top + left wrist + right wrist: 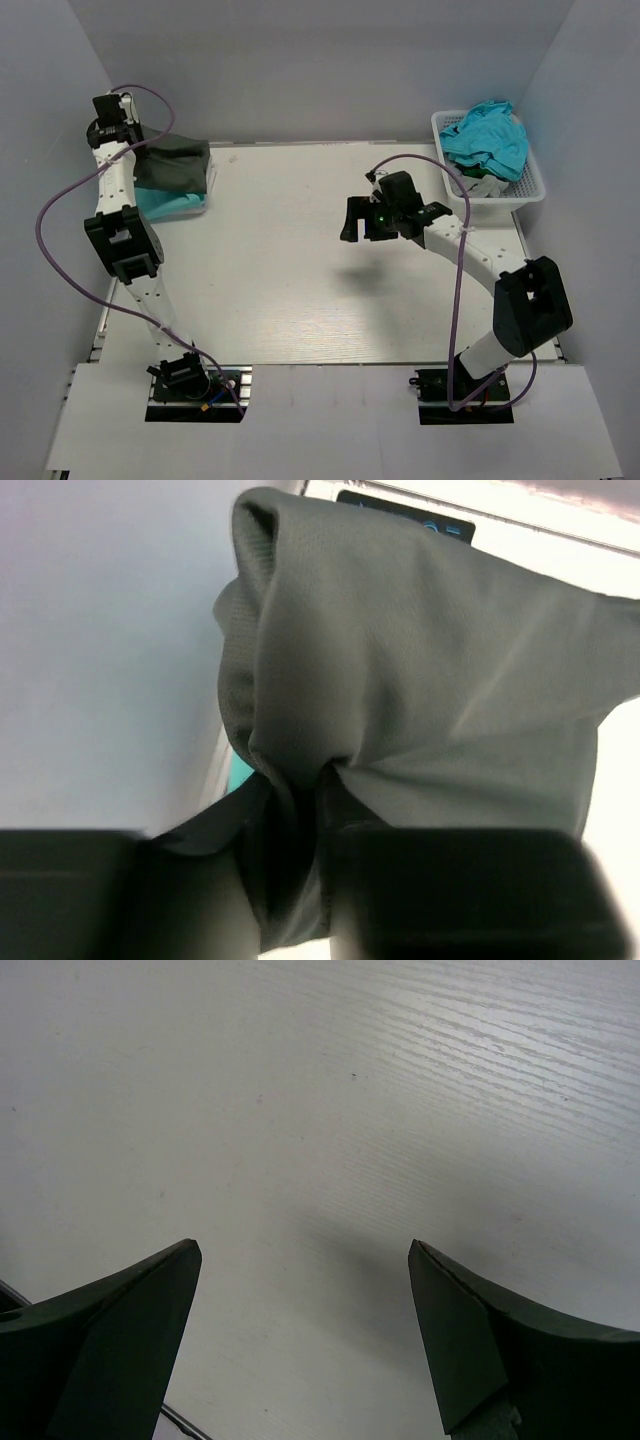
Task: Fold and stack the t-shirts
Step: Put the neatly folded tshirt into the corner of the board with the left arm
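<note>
The left tool point(115, 118) sits at the far left corner of the worktop point(300, 290), pinched on a bunched fold of the grey shirt point(178, 160); in the left wrist view the cloth point(420, 680) is gathered between the dark fingers point(450, 890) and spreads out beyond them. The grey shirt lies on a teal shirt point(168, 204), whose near edge shows beneath it. The side wall point(40, 150) is just beside this tool and the back wall is near, so that corner is tight, and a purple cable point(60, 200) loops off the left arm towards the wall. The right tool point(392, 222) hovers over the middle right of the worktop with its jaws wide apart and nothing between them; the right wrist view shows only bare worktop point(330, 1110) under the fingers point(130, 1330). A white basket point(528, 182) stands at the far right corner, well apart from the grey shirt, holding a heap point(487, 142) of teal and grey shirts that rises above its rim. The middle and near worktop lie open between the arms
</note>
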